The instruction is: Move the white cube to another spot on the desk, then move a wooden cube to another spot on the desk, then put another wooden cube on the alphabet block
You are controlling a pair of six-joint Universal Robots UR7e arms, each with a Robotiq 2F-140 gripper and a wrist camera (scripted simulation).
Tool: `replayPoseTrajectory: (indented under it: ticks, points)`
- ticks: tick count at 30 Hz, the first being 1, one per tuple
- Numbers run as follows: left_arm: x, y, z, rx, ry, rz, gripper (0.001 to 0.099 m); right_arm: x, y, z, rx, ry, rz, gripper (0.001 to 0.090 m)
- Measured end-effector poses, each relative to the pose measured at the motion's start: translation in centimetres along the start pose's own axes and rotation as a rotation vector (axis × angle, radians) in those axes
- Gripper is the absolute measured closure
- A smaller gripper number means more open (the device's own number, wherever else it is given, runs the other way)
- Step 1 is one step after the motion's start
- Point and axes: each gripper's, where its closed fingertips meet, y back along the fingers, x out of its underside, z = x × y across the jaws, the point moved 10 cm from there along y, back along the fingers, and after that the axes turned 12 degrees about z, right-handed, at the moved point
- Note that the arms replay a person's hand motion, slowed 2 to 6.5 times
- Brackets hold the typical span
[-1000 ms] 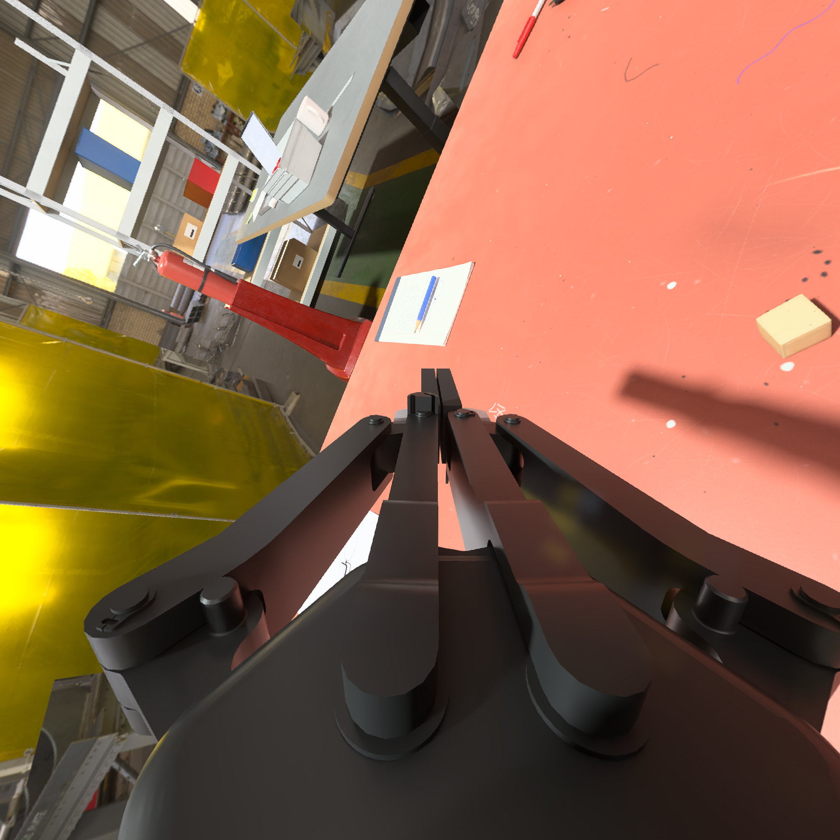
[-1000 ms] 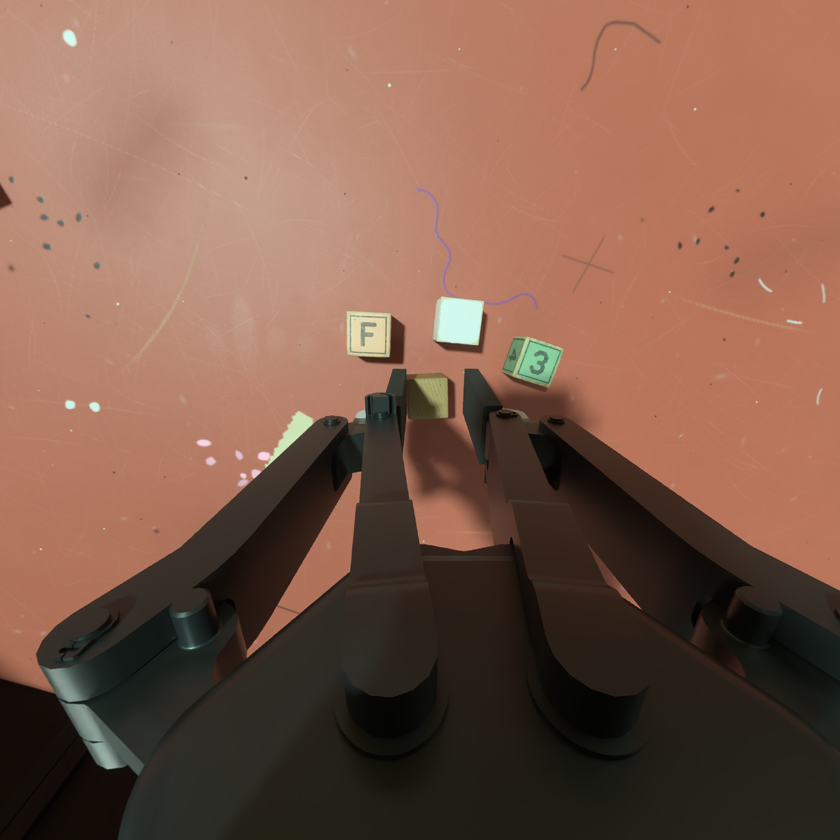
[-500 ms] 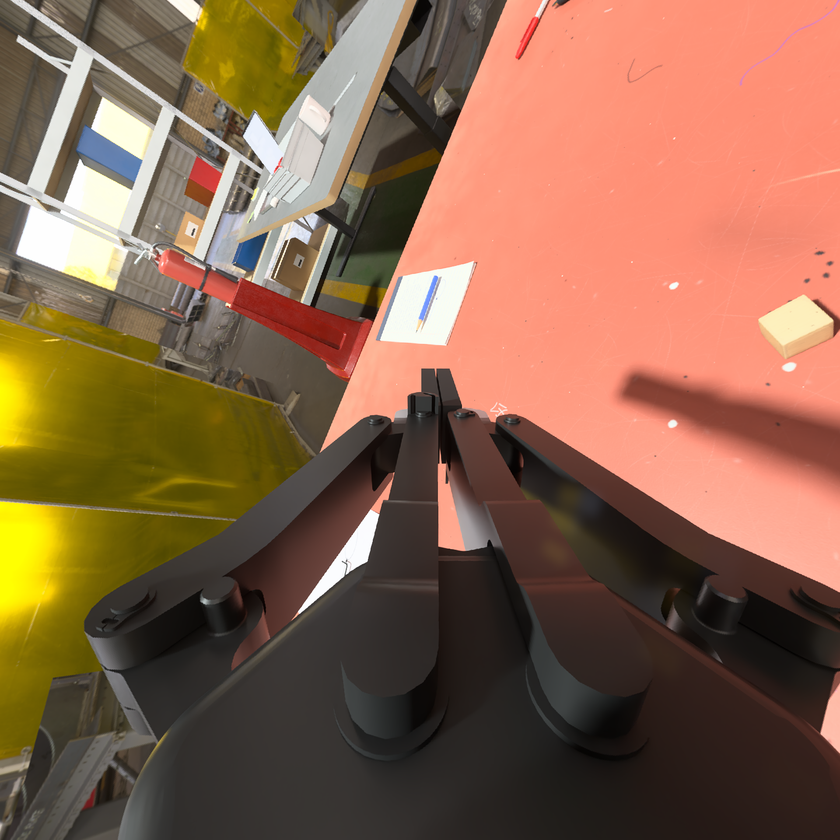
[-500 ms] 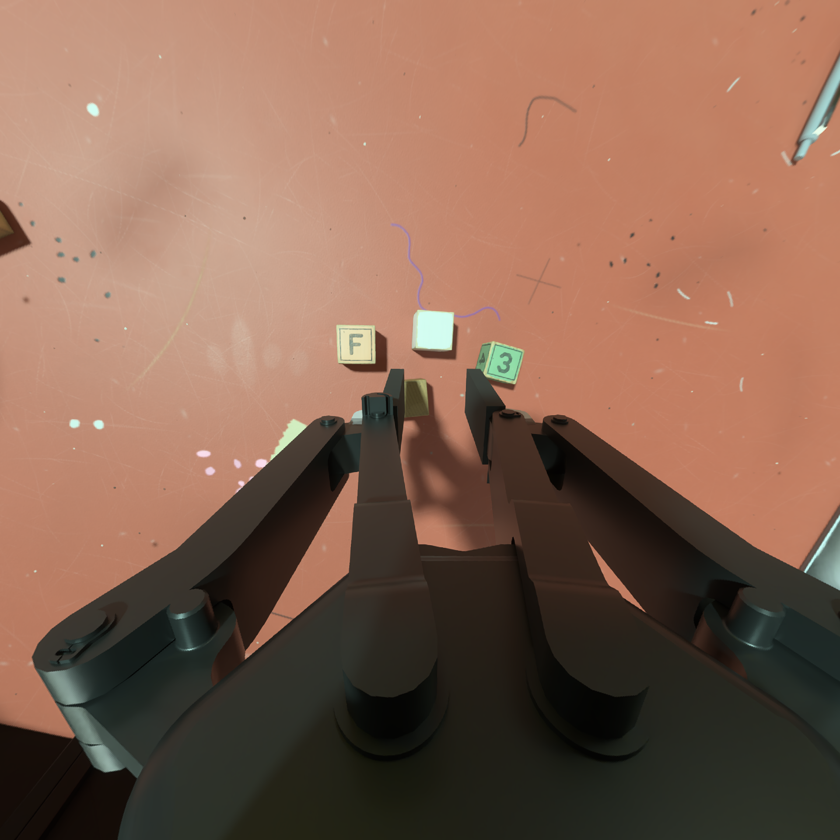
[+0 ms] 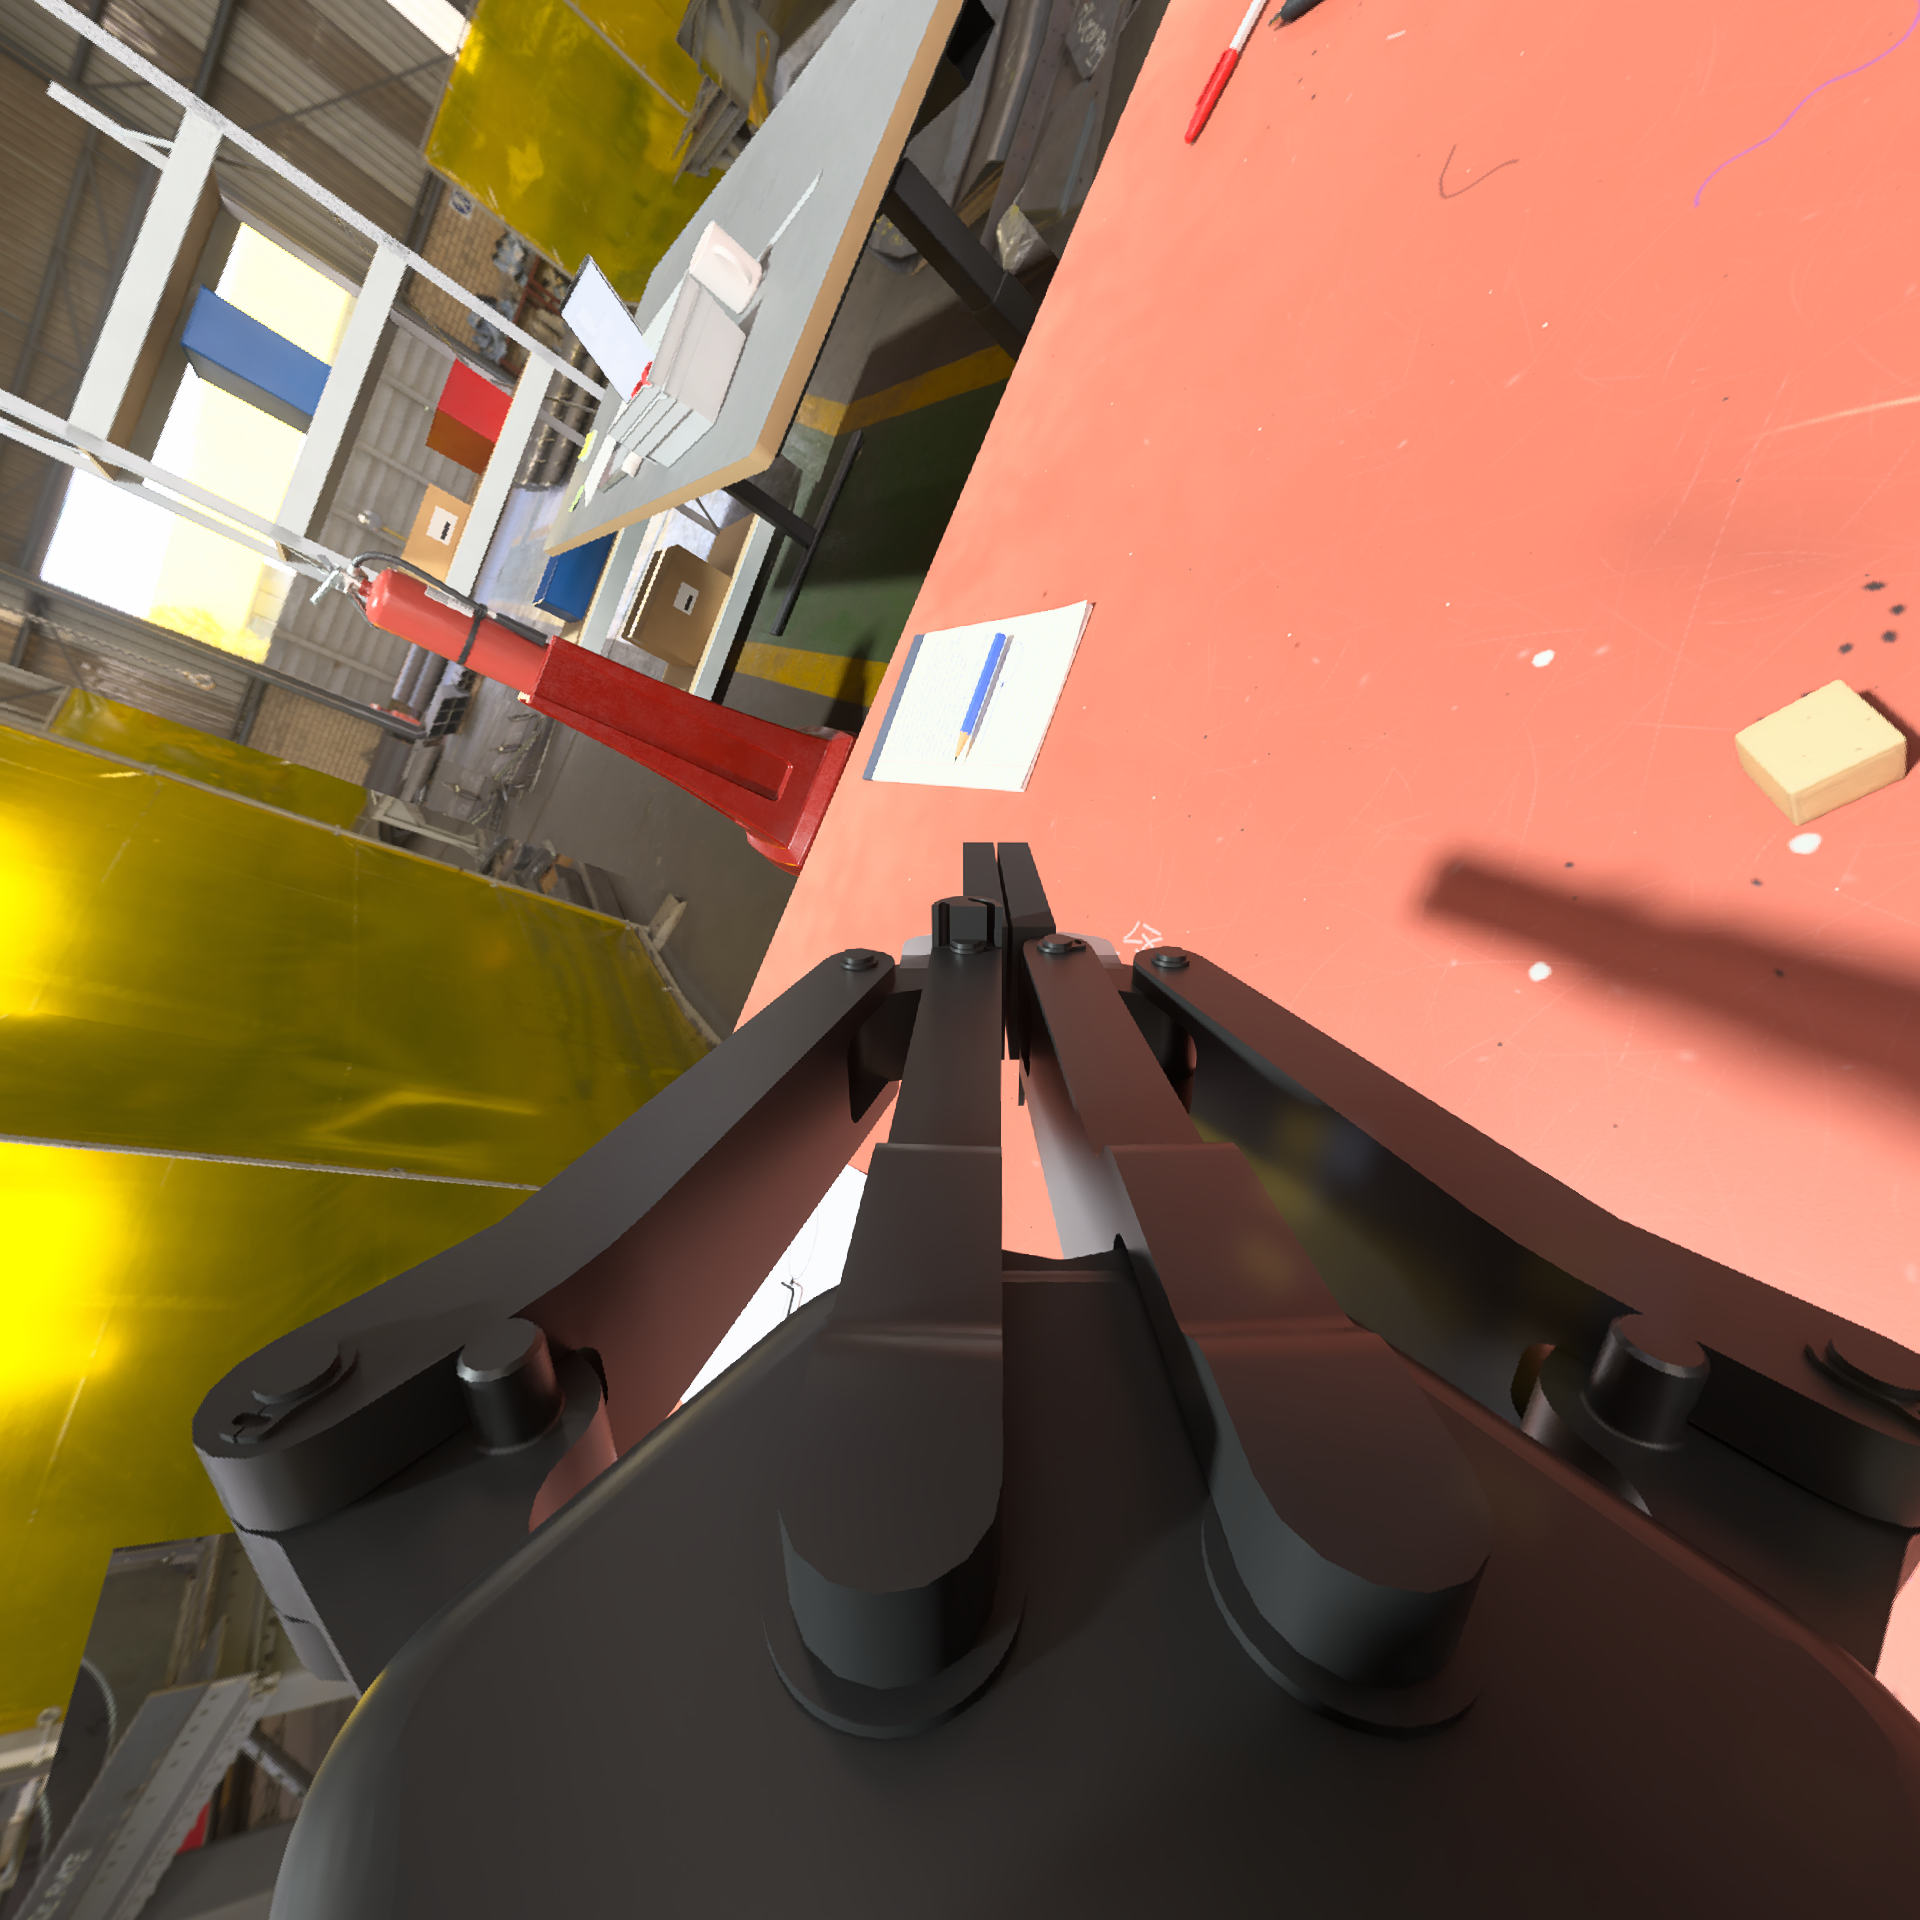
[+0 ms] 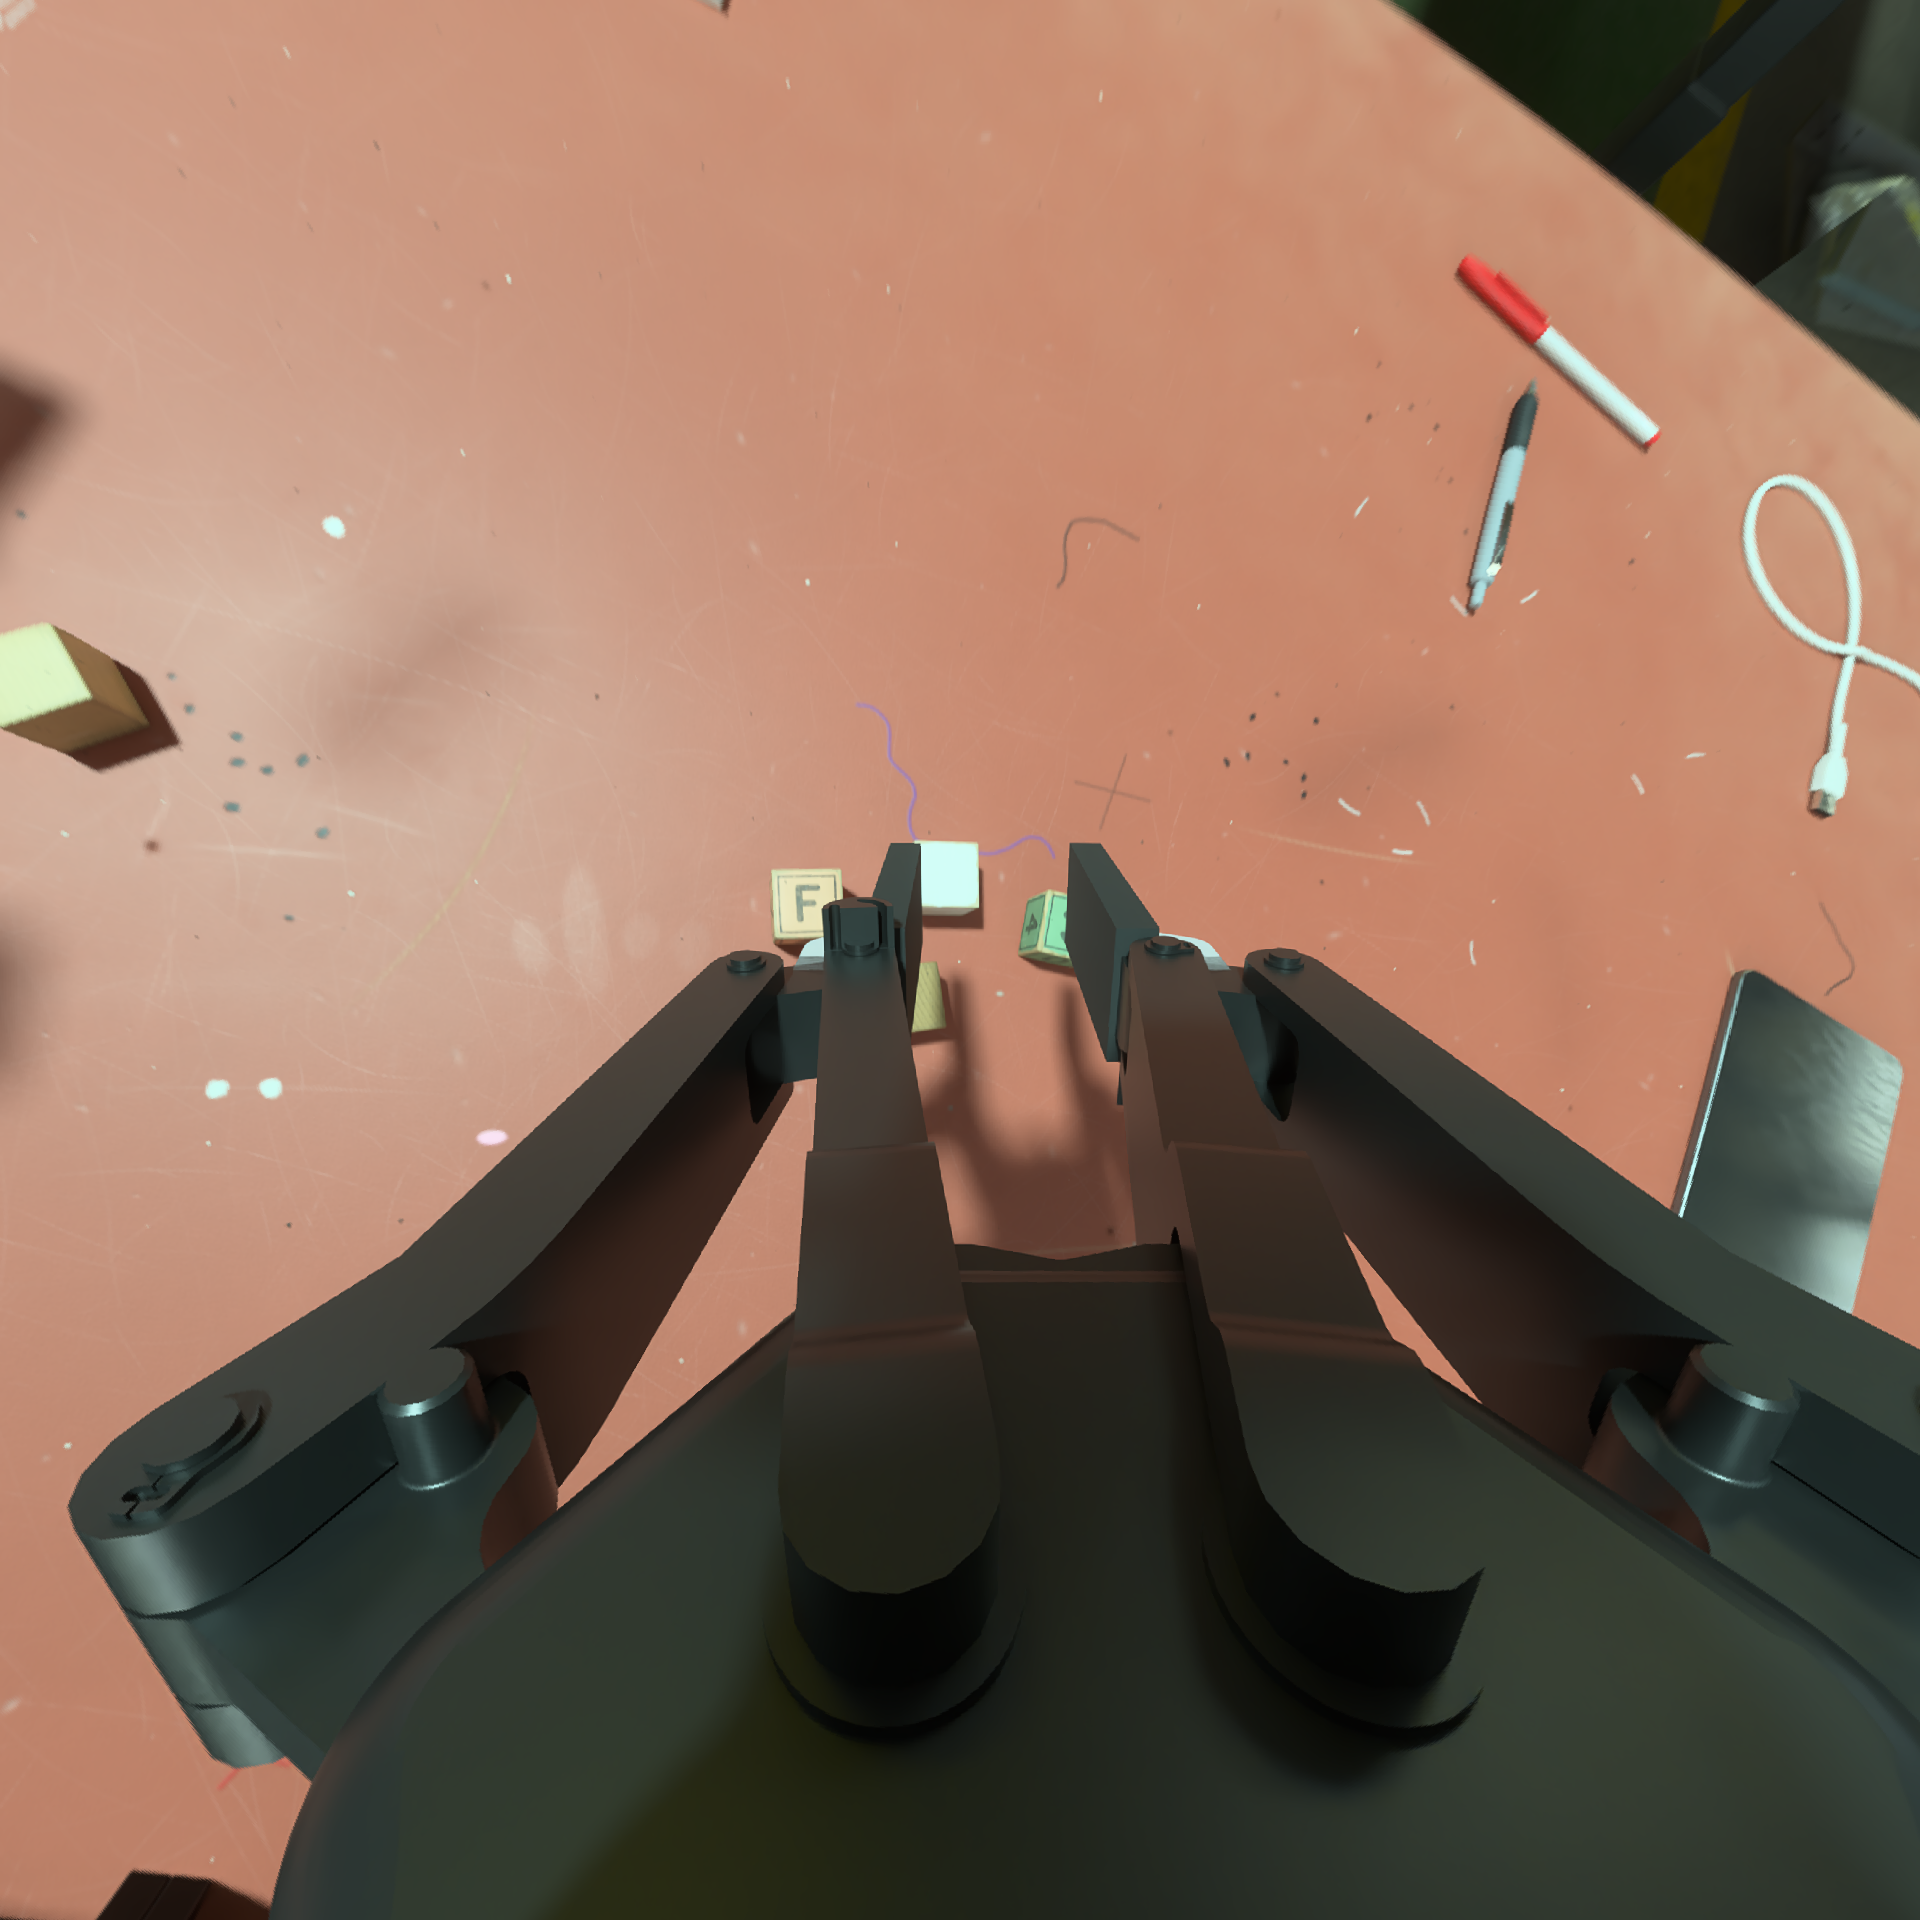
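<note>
In the right wrist view, my right gripper [image 6: 997, 883] is open and empty, high above a cluster of small cubes on the reddish desk [image 6: 623, 364]. The white cube [image 6: 949, 878] shows between the fingertips. The lettered alphabet block [image 6: 805, 902] lies left of it and a green printed wooden cube [image 6: 1042, 925] right of it. A plain wooden cube [image 6: 928, 997] sits nearer, partly hidden by my left finger. In the left wrist view, my left gripper [image 5: 995, 873] is shut and empty near the desk's left edge.
A yellow sponge-like block [image 6: 57, 686] lies far left and also shows in the left wrist view [image 5: 1820, 748]. A red marker [image 6: 1553, 348], a pen [image 6: 1501, 499], a white cable [image 6: 1813, 623] and a dark flat plate [image 6: 1797, 1132] lie right. A notepad with pencil [image 5: 977, 696] lies by the left edge.
My right gripper has risen away from the cubes, still open; the plain wooden cube stays on the desk. More of the desk shows. The left gripper has not moved.
</note>
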Motion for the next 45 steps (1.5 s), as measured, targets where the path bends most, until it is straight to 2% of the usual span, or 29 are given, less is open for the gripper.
replayPoseTrajectory:
  ticks: [6,10,16,23,33,45]
  points:
    - [0.0,0.0,0.0,0.000,0.001,0.001,0.0990,-0.7,2.2,1.1,0.002,-0.007,-0.101,0.0522]
    - [0.0,0.0,0.0,0.000,0.001,0.002,0.0990,-1.4,3.4,2.3,-0.029,0.004,-0.168,0.0503]
    - [0.0,0.1,0.0,0.000,0.000,0.003,0.0990,-2.4,4.7,4.4,-0.108,0.040,-0.247,0.0479]
    - [0.1,0.0,0.0,0.001,-0.001,0.005,0.0990,-3.7,5.4,7.4,-0.213,0.098,-0.283,0.0457]
    - [0.1,0.0,0.0,0.004,0.000,0.010,0.0991,-5.7,4.8,11.6,-0.314,0.159,-0.237,0.0431]
    - [0.3,-0.1,0.2,0.007,0.003,0.017,0.0991,-7.5,2.4,16.2,-0.333,0.234,-0.065,0.0400]
